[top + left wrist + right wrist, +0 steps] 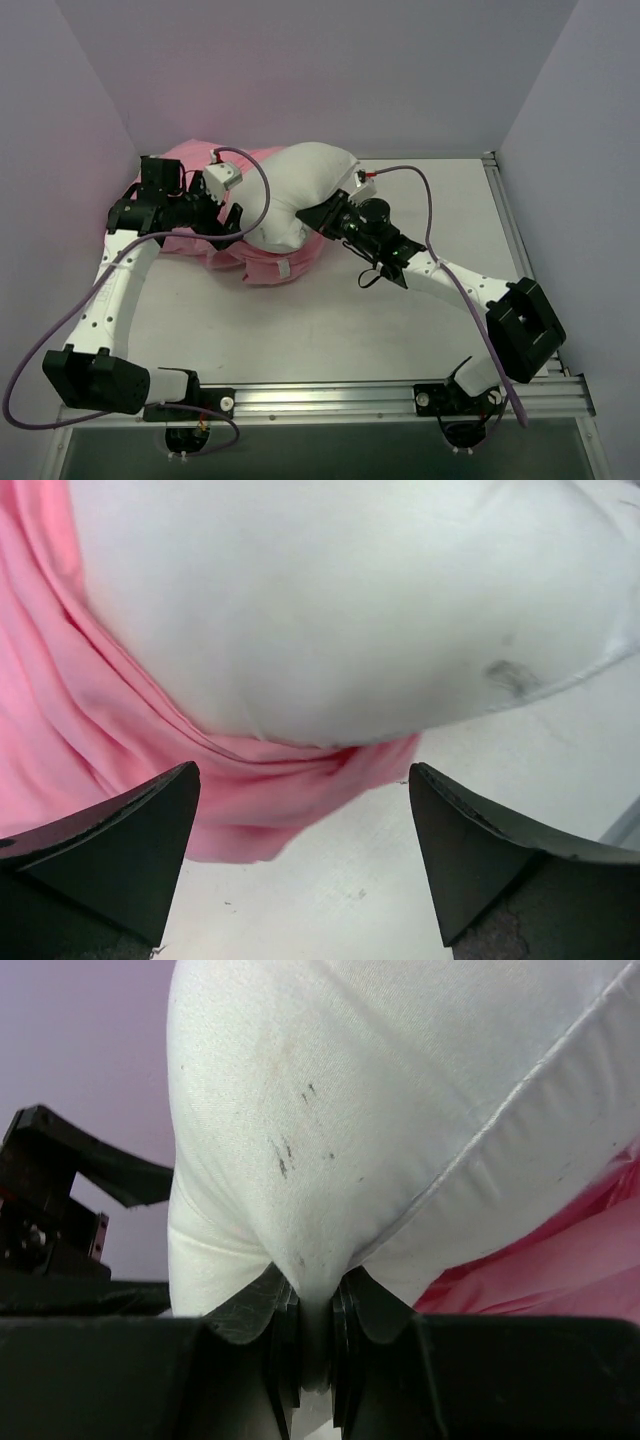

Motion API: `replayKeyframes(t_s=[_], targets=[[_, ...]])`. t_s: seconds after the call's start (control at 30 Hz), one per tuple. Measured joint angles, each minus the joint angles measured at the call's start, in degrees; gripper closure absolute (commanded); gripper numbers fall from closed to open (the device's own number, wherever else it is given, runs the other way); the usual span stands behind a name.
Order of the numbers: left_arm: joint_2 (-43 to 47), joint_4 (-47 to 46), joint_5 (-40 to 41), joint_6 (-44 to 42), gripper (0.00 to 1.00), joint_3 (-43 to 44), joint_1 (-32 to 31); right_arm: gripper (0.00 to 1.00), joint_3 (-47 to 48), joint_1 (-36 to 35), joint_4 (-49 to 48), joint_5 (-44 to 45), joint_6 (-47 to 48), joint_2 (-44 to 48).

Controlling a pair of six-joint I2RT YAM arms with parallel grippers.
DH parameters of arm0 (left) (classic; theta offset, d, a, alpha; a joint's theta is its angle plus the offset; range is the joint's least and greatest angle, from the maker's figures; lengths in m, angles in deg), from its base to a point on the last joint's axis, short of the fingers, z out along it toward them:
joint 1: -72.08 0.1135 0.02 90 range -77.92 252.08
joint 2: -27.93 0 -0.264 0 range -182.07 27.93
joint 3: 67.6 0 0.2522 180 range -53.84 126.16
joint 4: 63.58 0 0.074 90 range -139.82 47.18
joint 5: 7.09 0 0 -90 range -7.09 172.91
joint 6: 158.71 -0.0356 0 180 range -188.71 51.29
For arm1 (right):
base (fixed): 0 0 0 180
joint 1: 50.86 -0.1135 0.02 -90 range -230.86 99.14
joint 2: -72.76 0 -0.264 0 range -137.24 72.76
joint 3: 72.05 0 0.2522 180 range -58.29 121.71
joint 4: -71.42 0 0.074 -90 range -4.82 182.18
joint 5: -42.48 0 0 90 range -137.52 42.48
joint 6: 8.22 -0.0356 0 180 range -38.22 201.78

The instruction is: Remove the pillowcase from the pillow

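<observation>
The white pillow (300,190) lies at the back of the table, partly out of the pink pillowcase (190,190), which is bunched to its left and under it. My right gripper (318,217) is shut on a pinch of the pillow's edge; in the right wrist view the white pillow (380,1110) is squeezed between the shut jaws (315,1330). My left gripper (232,222) is open beside the pillow's left side; its view shows the pillow (340,600) above pink pillowcase folds (270,780), with nothing between the fingers (305,860).
The white table (330,320) has a metal rail (380,400) along its near edge and another on the right (510,220). Grey-purple walls (320,70) close in the back and sides. Cables loop from both arms.
</observation>
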Motion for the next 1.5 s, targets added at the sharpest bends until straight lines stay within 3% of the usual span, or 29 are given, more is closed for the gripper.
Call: replayKeyframes(t_s=[0.17,0.2,0.33,0.5,0.6,0.63,0.7,0.73,0.83,0.87,0.9,1.13,1.3,1.5], targets=[[3.26,5.40,-1.07,2.91,0.06,1.33,0.07,1.00,4.81,-0.15,2.40,2.21,-1.01,-1.84],[3.43,5.77,-0.68,3.65,0.02,1.60,0.15,1.00,5.42,-0.13,2.69,2.60,-1.40,-2.25],[4.68,5.75,4.02,6.54,0.00,1.49,0.59,1.00,7.72,-0.13,4.20,3.72,-2.51,-3.80],[6.23,3.93,9.05,8.83,0.05,-4.28,0.94,1.00,10.05,-0.57,5.79,4.20,-3.13,-4.48],[4.46,1.11,10.73,10.49,0.01,-7.45,0.94,1.00,10.43,-0.94,5.79,4.39,-3.32,-4.48],[3.67,-0.02,11.17,10.88,0.11,-7.89,0.94,1.00,10.43,-0.94,5.81,4.42,-3.34,-4.48],[2.23,-2.60,12.20,12.04,0.21,-8.26,0.98,1.00,10.43,-1.05,5.88,4.42,-3.39,-4.50],[1.64,-3.93,12.52,12.35,0.35,-8.35,1.07,1.00,10.43,-1.11,5.88,4.42,-3.39,-4.50],[0.83,-7.87,12.94,13.57,0.60,-9.09,1.62,1.00,10.43,-1.20,5.84,4.42,-3.58,-4.50],[0.70,-9.33,12.96,13.97,0.85,-9.66,1.77,1.00,10.43,-1.20,5.84,4.42,-3.65,-4.48],[0.63,-10.40,13.03,14.36,0.95,-10.14,1.90,1.00,10.38,-1.18,5.79,4.42,-3.78,-4.48],[-0.96,-16.22,14.93,11.89,0.98,-15.91,4.33,1.00,4.83,1.22,6.69,3.23,-4.59,-1.60],[-3.10,-19.71,15.15,9.44,0.98,-19.43,9.70,1.00,-3.65,3.34,9.44,0.42,-4.96,5.73],[-7.48,-21.68,12.98,8.09,0.98,-18.64,11.85,1.00,-13.11,3.15,12.61,-2.54,-4.85,14.64]])
